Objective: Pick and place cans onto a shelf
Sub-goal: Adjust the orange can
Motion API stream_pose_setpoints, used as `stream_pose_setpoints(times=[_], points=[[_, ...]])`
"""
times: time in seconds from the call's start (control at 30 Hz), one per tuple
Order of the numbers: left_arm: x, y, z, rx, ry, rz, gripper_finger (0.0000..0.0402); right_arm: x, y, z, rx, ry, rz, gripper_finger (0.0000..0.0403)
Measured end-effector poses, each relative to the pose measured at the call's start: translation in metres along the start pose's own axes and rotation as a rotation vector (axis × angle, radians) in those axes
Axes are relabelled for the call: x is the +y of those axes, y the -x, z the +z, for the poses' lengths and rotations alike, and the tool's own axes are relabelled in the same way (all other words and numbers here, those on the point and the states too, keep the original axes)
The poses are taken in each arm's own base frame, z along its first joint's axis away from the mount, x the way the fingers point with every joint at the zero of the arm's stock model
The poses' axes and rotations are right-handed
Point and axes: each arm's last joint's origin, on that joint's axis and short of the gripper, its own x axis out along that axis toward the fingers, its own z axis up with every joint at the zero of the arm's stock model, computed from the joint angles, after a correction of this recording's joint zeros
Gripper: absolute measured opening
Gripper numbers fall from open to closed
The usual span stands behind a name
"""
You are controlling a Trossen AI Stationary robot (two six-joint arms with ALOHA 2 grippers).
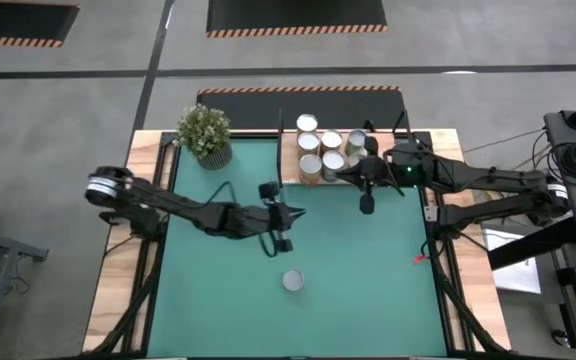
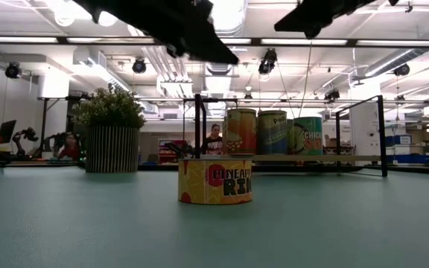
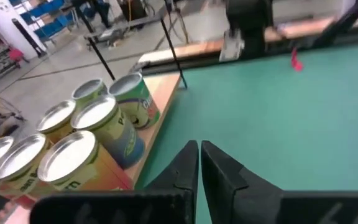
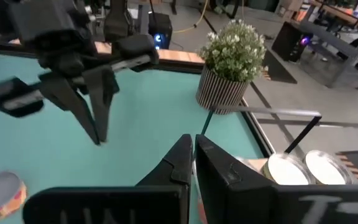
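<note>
Several cans [image 1: 320, 150] stand upright in a cluster on the light-wood shelf [image 1: 290, 150] at the far side of the green mat; they also show in the left wrist view [image 3: 86, 137] and the low view [image 2: 272, 132]. One can [image 1: 293, 281] with an orange-yellow label [image 2: 214, 181] stands alone on its base on the mat, near the front. My left gripper [image 1: 296, 212] hovers shut and empty over the mat's middle, fingers toward the right [image 3: 199, 155]. My right gripper [image 1: 342, 175] hovers shut and empty at the shelf's near edge beside the cans, fingers toward the left [image 4: 193, 149].
A potted green plant [image 1: 205, 134] stands at the mat's far left corner. The shelf's thin black posts [image 2: 198, 126] rise at its ends. A small red object [image 1: 420, 259] lies near the mat's right edge. The mat [image 1: 228, 300] is bare to the left of the lone can.
</note>
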Motion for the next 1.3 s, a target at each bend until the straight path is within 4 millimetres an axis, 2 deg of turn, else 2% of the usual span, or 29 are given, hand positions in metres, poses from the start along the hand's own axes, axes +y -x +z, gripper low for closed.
stream_pose_setpoints(times=[0.2,0.37,0.6,1.0,1.3], points=[[0.003,-0.042,-0.013,0.116,-0.052,0.046,0.0,0.003,0.007,-0.015,0.014,0.033,0.003,0.0009],[0.011,-0.063,-0.033,0.179,-0.046,0.085,0.0,0.003,0.016,-0.013,-0.012,0.051,-0.005,0.0009],[0.021,-0.078,-0.045,0.183,-0.015,0.126,0.0,0.003,0.025,-0.013,-0.031,0.066,-0.009,0.0009],[0.037,-0.094,-0.055,0.162,-0.006,0.178,0.0,0.003,0.026,-0.015,-0.016,0.078,-0.006,0.0009],[0.039,-0.108,-0.061,0.171,-0.008,0.196,0.0,0.003,0.026,-0.015,-0.014,0.082,-0.006,0.0009]])
